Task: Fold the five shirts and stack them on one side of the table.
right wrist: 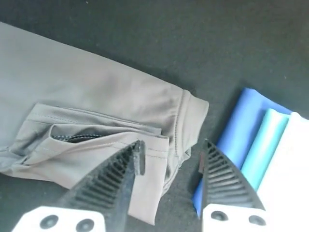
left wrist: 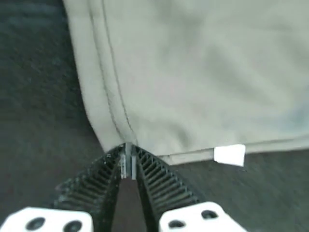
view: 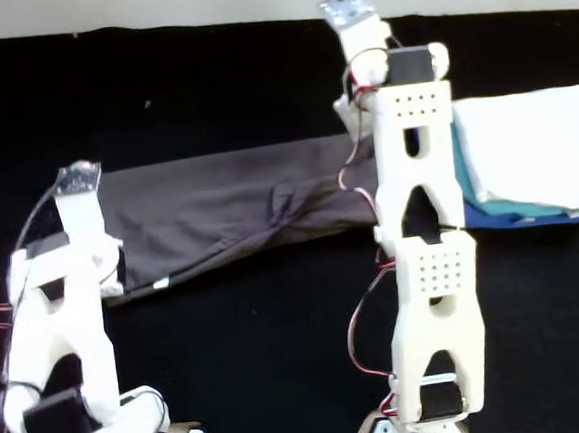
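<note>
Three folded shirts, white over teal over blue, sit stacked on the right side of the table. The grey shirt lies as a long strip across the middle, its right end just beside that stack. My left gripper is pinched closed on the near-left hem corner, I judge about to let it go. My right gripper hangs partly open above the right end, placed to grab it.

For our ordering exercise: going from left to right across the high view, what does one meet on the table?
left arm → grey shirt → right arm → stack of folded shirts, white on top
</note>
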Available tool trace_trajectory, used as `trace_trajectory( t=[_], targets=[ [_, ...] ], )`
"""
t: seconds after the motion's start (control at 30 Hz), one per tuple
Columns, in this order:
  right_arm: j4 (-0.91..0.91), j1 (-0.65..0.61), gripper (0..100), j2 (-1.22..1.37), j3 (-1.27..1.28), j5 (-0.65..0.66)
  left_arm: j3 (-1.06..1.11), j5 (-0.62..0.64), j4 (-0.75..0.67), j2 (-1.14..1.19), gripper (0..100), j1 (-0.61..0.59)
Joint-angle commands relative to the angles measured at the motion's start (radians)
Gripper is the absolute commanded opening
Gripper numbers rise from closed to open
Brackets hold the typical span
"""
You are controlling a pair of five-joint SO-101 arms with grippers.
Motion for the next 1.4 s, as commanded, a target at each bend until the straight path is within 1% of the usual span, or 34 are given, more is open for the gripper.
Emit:
trace_trajectory(
  t=[0.0,0.07,0.17,0.3,0.4,0.5,0.63,0.8,0.9,1.0,1.13,1.2,1.27,1.3,1.33,1.37],
  targets=[
    [0.015,0.007,18.1,-0.102,0.045,-0.086,-0.154,0.011,0.186,-0.104,4,0.004],
    [0.015,-0.007,18.1,-0.206,0.176,-0.138,-0.222,0.011,0.239,-0.101,11,0.001],
    [0.012,-0.045,18.1,-0.400,0.438,-0.143,-0.288,0.009,0.244,-0.016,20,-0.024],
    [0.005,-0.070,18.1,-0.622,0.760,-0.141,-0.432,0.011,0.249,0.208,20,-0.048],
    [0.004,-0.065,18.1,-0.743,0.918,-0.132,-0.547,0.049,0.250,0.369,20,-0.070],
    [0.004,-0.065,18.1,-0.834,1.027,-0.072,-0.636,0.084,0.252,0.496,20,-0.084],
    [0.004,-0.065,18.1,-0.905,1.070,-0.041,-0.684,0.086,0.245,0.601,19,-0.087],
    [0.004,-0.067,18.1,-0.931,1.070,-0.041,-0.691,0.092,0.218,0.667,19,-0.068],
    [0.004,-0.067,18.1,-0.937,1.070,-0.041,-0.687,0.138,0.229,0.694,19,-0.016],
    [0.007,-0.065,18.1,-0.938,1.064,-0.043,-0.691,0.175,0.293,0.717,19,0.068],
    [0.008,-0.065,18.1,-0.980,1.070,-0.048,-0.691,0.175,0.359,0.731,19,0.193],
    [0.008,-0.068,18.1,-1.030,1.072,-0.048,-0.690,0.175,0.365,0.733,14,0.217],
    [0.008,-0.067,18.1,-1.092,1.073,-0.044,-0.691,0.175,0.367,0.733,3,0.214],
    [0.008,-0.065,18.1,-1.115,1.075,-0.044,-0.691,0.175,0.367,0.731,0,0.203],
    [0.008,-0.065,18.1,-1.139,1.084,-0.043,-0.691,0.173,0.370,0.731,2,0.186],
    [0.008,-0.065,18.1,-1.164,1.102,-0.043,-0.693,0.173,0.379,0.730,1,0.168]
  ],
)
